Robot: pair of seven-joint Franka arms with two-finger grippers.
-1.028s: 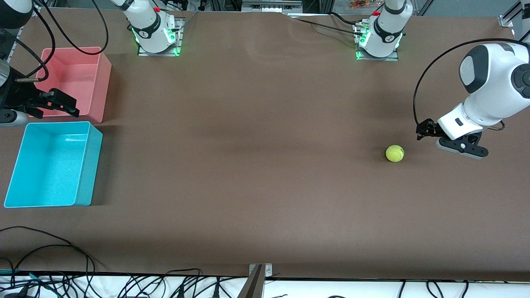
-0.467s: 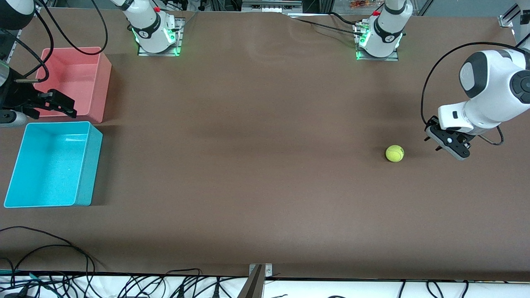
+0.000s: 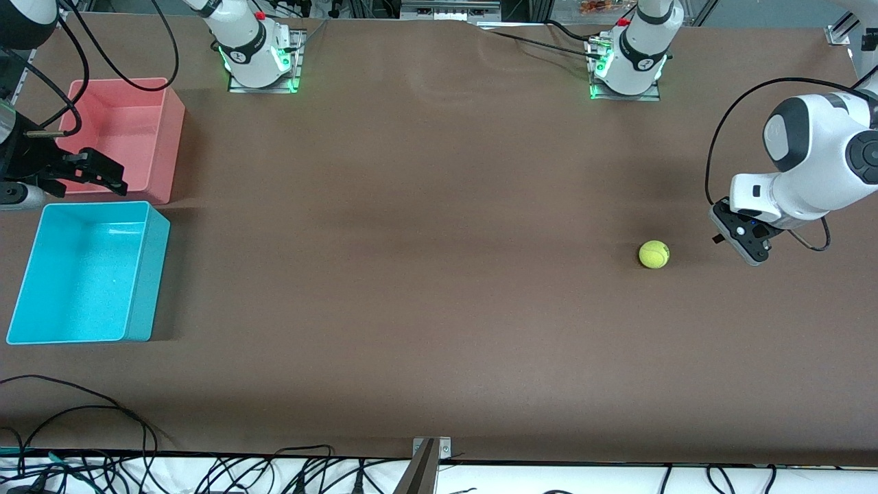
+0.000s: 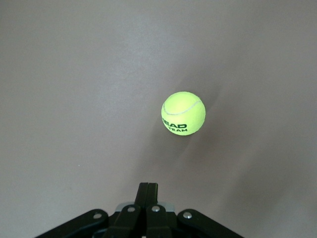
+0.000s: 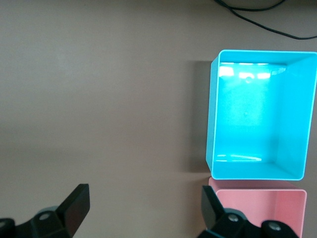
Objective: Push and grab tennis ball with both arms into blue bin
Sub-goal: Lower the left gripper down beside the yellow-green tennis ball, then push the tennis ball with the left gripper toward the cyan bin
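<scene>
The tennis ball lies on the brown table toward the left arm's end. It also shows in the left wrist view with black print on it. My left gripper is shut and empty, well above the table and a little to one side of the ball, with the ball ahead of its fingertips. The blue bin stands empty at the right arm's end and also shows in the right wrist view. My right gripper is open and empty, over the edge of the pink bin beside the blue bin; the right wrist view shows the gripper too.
A pink-red bin stands empty next to the blue bin, farther from the front camera; it also shows in the right wrist view. Black cables lie along the table's front edge. Both arm bases stand at the table's back edge.
My left gripper has turned at the wrist and shifted slightly away from the ball toward the left arm's end. The ball has not moved. The right gripper has barely moved.
</scene>
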